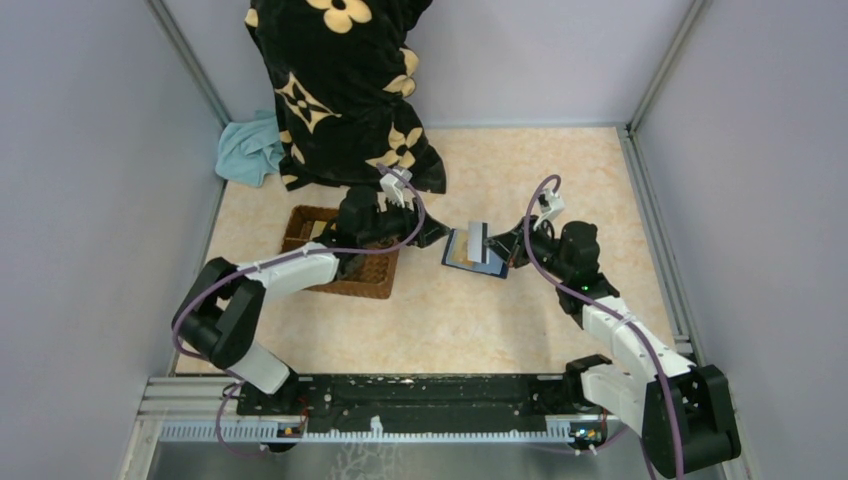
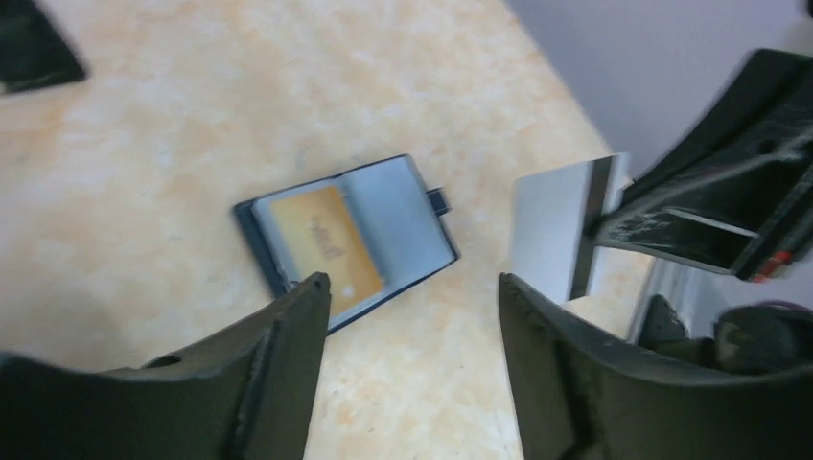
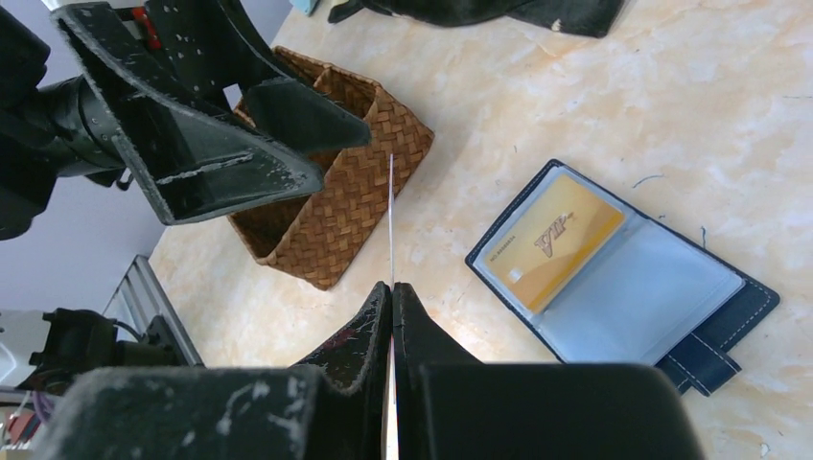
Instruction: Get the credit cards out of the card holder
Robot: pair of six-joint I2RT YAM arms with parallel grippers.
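The navy card holder [image 1: 488, 262] lies open on the table, lighter blue inside [image 3: 652, 297], also in the left wrist view [image 2: 403, 206]. A gold credit card [image 3: 556, 240] sits in its left pocket [image 2: 321, 240]. My right gripper [image 3: 392, 287] is shut on a pale credit card [image 2: 556, 225], held above the holder and seen edge-on in its own view [image 3: 392, 220]. My left gripper [image 2: 412, 287] is open and empty, close to that held card, its fingers facing it [image 1: 440, 235].
A brown wicker basket [image 1: 375, 275] with compartments stands left of the holder, under my left arm. A black flowered cloth [image 1: 340, 90] and a teal cloth [image 1: 250, 150] lie at the back left. Grey walls close in both sides.
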